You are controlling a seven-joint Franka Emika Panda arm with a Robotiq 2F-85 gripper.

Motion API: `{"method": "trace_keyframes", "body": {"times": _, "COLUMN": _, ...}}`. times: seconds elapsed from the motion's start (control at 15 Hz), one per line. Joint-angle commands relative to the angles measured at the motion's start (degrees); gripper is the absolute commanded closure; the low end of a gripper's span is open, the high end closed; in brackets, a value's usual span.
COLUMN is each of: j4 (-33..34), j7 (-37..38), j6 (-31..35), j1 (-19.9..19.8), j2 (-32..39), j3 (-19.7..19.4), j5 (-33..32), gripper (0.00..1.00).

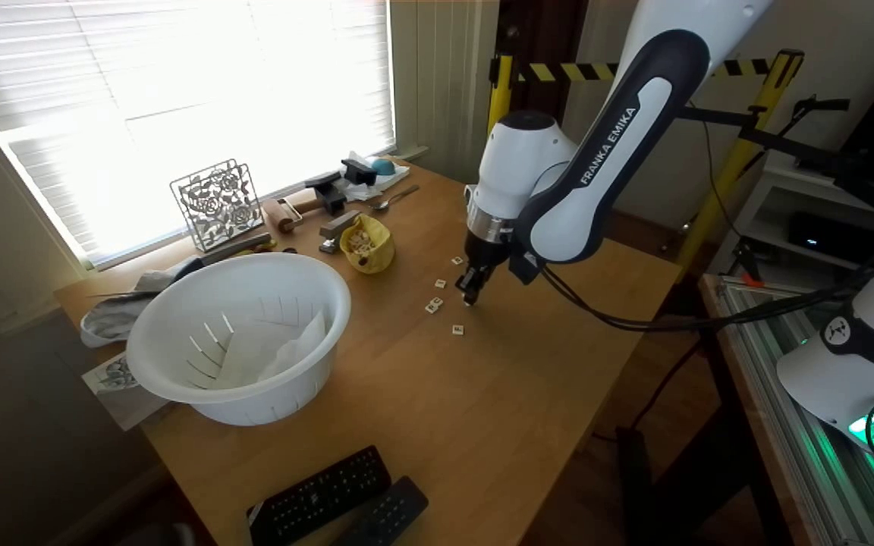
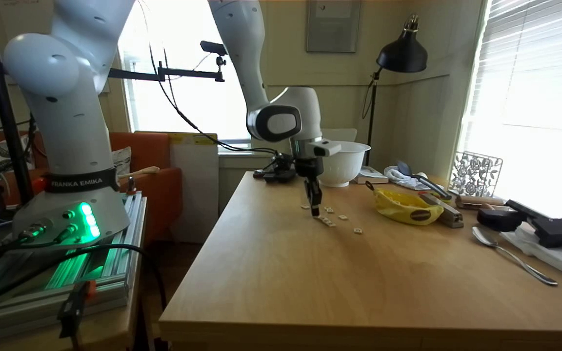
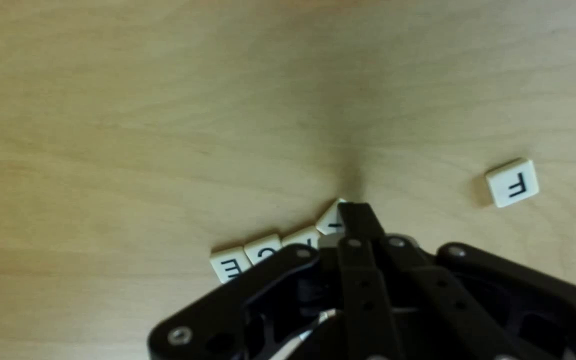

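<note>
Pointing down at the tabletop [image 2: 261, 273], your end effector [image 2: 315, 212] has its fingers [image 3: 360, 222] pressed together, nothing visible between them. Tip covers part of the skewed letter tile [image 3: 329, 220], right at its edge; can't tell from your views whether it bears on it. Held together like that, the fingers likely serve as one blunt prod, sensible for pieces this thin.

That tile appears to meet the row at a corner: E tile [image 3: 226, 265], C tile [image 3: 262, 249] and half-hidden tile [image 3: 295, 237] sit side by side, faces up, probably lined up on purpose. F tile [image 3: 512, 184] lies well apart. You've got all these between the tabletop's robot-side edge and window edge. Banana-shaped pouch [image 1: 382, 250] sits closer to the window edge, mouth up, presumably to keep loose tiles [image 1: 361, 243] from scattering. Slotted white colander [image 1: 278, 402] stands near a corner on the window edge, likely parked out of your way.

Materials: tiles are cream, square, round-cornered, black print, hard plastic by the look. Pouch is soft yellow fabric, slightly slumped. Colander is smooth plastic with a paper-like sheet [image 1: 255, 353] inside. Tabletop: smooth, wood-grained.
</note>
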Motion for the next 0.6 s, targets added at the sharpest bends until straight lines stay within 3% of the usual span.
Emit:
{"method": "trace_keyframes", "body": {"times": 0.0, "j4": 1.3, "j7": 1.4, "j6": 1.3, "j1": 0.9, "j2": 3.2, "j3": -0.5, "j5": 2.1, "gripper": 1.0}}
{"method": "trace_keyframes", "body": {"times": 0.53, "j4": 1.7, "j7": 4.9, "j6": 1.4, "j1": 2.0, "j2": 3.7, "j3": -1.9, "j5": 3.6, "gripper": 1.0}}
